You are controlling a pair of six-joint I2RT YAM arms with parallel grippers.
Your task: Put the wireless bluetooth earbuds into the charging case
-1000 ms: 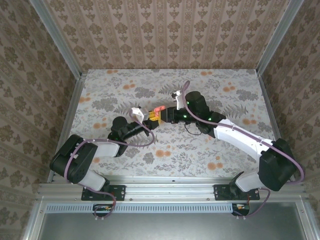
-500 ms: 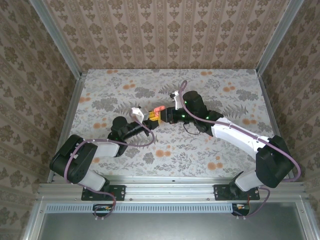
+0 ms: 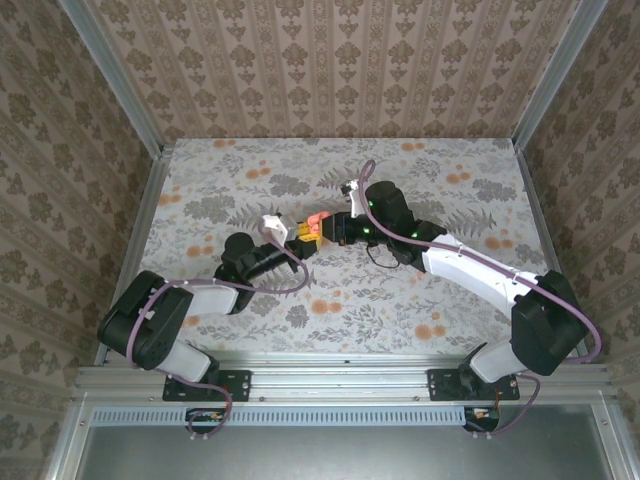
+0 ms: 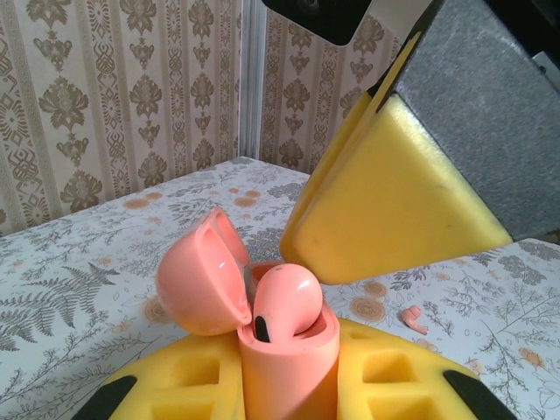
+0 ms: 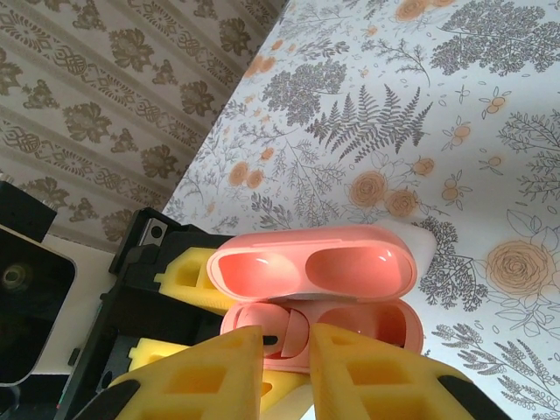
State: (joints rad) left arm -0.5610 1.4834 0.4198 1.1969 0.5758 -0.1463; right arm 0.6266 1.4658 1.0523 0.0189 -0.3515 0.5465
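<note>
My left gripper is shut on an upright coral-pink charging case, its lid swung open. One coral-pink earbud sits in the case's left slot, while the other slot is empty. Just above the seated earbud hangs my right gripper; its yellow foam fingers stand a narrow gap apart with nothing between them. A second coral-pink earbud lies loose on the floral table.
The pale rounded tip of my left gripper's finger shows behind the open lid. Patterned walls with metal corner posts close in the floral table. Both arms meet near the table's middle.
The right gripper's fingers have drawn closer together and edged slightly toward the case. The left arm and the case have not moved.
</note>
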